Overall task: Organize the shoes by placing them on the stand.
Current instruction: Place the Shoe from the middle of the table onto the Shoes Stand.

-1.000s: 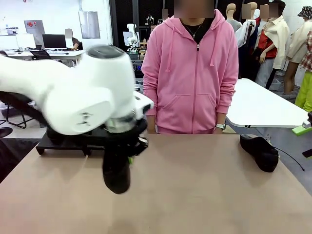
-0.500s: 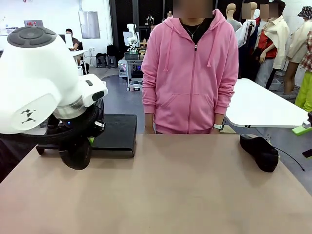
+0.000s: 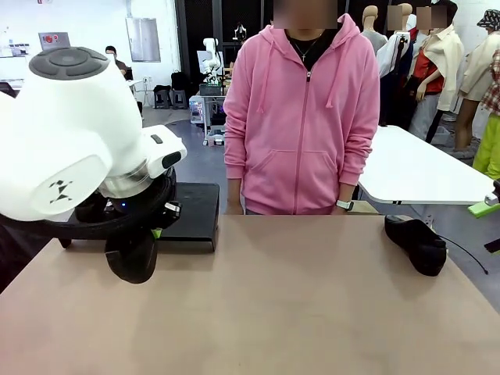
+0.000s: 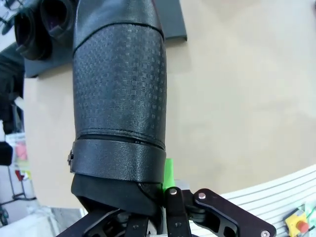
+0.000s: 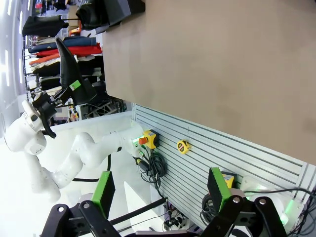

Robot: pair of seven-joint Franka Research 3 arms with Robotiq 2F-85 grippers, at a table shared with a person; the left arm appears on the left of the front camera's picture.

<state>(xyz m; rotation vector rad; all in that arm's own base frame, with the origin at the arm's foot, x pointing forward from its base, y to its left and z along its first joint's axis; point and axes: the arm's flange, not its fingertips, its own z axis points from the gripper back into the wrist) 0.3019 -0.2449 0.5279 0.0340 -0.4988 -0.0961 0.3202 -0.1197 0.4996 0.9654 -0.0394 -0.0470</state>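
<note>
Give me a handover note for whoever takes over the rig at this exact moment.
Left gripper: shut on a shoe, hanging toe-down by the front edge of the stand.
Right gripper: open, holding nothing.
Two shoes seem to sit on the stand already; a fourth shoe lies on the table at the right.
To do: place the held shoe, then the fourth.

This looks like a robot lab in a big open work room. A white robot arm [image 3: 70, 156] stands by a brown surface [image 3: 312, 312]. A red stop button [image 5: 143, 140], cables [image 5: 155, 170] and a yellow tape measure [image 5: 183, 146] lie on a grey slatted bench top. Farther back are a grey floor [image 3: 199, 160] and a white table [image 3: 414, 168]
</note>
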